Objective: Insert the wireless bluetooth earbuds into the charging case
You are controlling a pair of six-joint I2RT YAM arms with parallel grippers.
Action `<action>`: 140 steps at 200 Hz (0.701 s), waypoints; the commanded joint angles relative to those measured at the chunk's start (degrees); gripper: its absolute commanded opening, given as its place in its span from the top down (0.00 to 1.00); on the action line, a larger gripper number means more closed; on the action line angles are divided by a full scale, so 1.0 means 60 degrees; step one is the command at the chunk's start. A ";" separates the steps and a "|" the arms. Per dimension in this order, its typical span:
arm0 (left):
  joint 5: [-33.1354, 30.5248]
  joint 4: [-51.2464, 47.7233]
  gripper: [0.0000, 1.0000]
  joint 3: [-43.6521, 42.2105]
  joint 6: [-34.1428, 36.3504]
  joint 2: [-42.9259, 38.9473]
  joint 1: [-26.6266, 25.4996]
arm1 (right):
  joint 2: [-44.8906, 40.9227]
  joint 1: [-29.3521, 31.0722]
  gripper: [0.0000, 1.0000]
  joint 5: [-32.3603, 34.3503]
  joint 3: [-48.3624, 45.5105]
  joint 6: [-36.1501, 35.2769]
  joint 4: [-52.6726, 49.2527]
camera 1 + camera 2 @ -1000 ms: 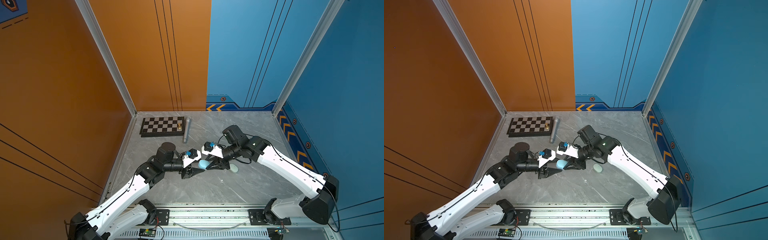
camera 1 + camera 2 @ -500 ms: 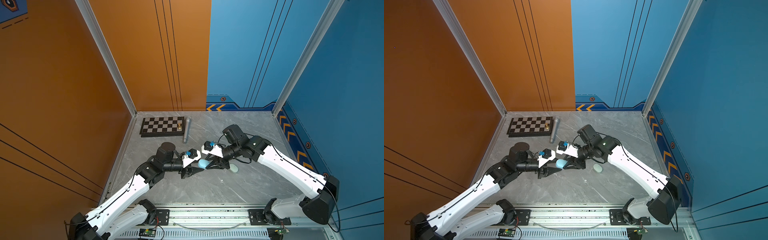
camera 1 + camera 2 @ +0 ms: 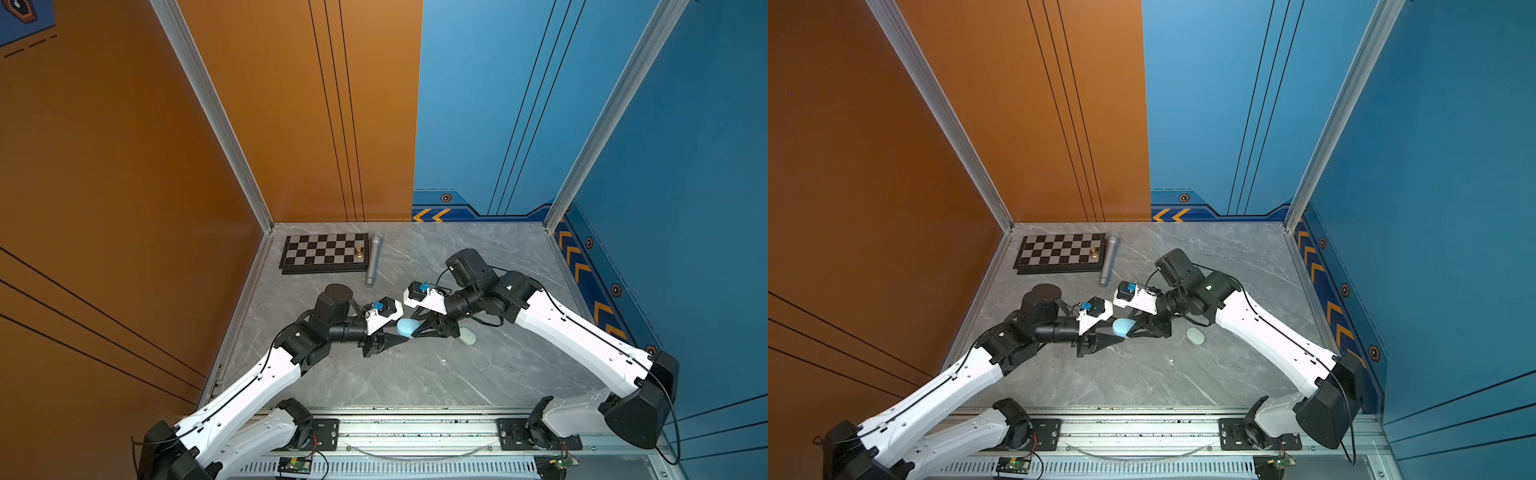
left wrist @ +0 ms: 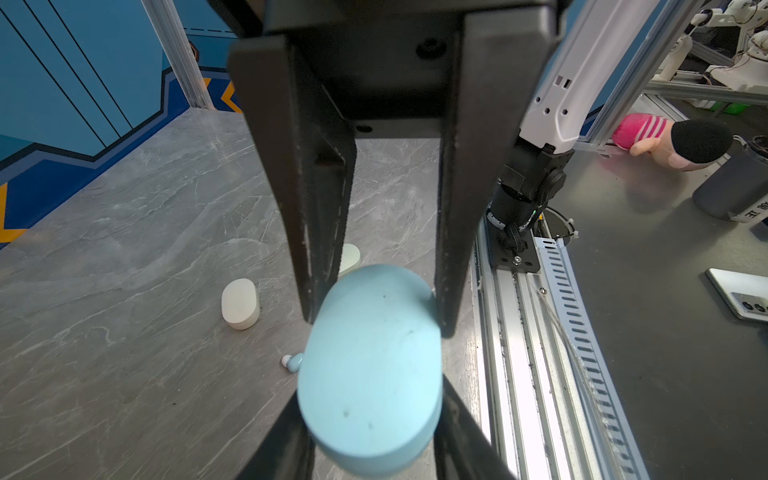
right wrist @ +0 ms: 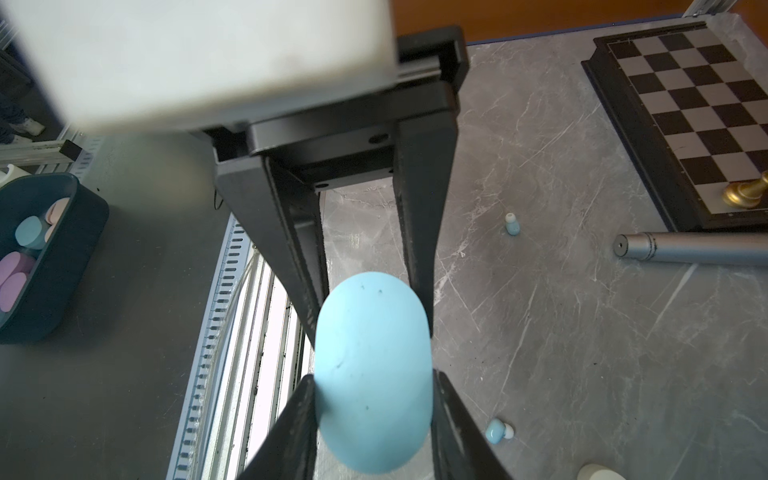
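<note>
A light blue, pebble-shaped charging case (image 3: pixel 406 328) hangs above the table between both arms, lid closed. My left gripper (image 4: pixel 370 399) is shut on one end of it and my right gripper (image 5: pixel 374 384) on the other end, fingers pressed to its sides. In both top views the two grippers meet nose to nose at the case (image 3: pixel 1121 327). Two light blue earbuds (image 5: pixel 512 224) (image 5: pixel 498 431) lie loose on the table below, apart from each other. The left wrist view shows one earbud (image 4: pixel 293 361) half hidden behind the case.
A pale green case (image 3: pixel 467 336) lies under the right arm, and a white case (image 4: pixel 240 303) rests nearby. At the back left stand a chessboard (image 3: pixel 324 253) with a gold piece (image 3: pixel 359 251) and a silver microphone (image 3: pixel 373 259). A dark bin (image 5: pixel 89 216) of cases sits off the table.
My left gripper's jaws have narrowed onto the case. Both arms and the case have stayed almost still.
</note>
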 commanded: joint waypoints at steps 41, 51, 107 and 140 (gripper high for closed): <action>-0.0035 0.0424 0.86 0.0182 0.0197 -0.0016 -0.0026 | 0.0106 0.0048 0.86 -0.0094 0.0181 0.0478 0.0553; -0.0142 0.0428 0.91 0.0178 0.0231 -0.0044 -0.0029 | 0.0116 0.0008 0.86 -0.0161 0.0212 0.0549 0.0557; -0.0364 0.0727 1.00 0.0120 0.0118 -0.0085 -0.0023 | 0.0236 -0.0097 0.80 -0.0218 0.0194 0.0927 0.0555; -0.0428 0.0789 1.00 0.0120 0.0040 -0.0118 -0.0030 | 0.0303 -0.0124 0.71 -0.0085 0.0169 0.1021 0.0556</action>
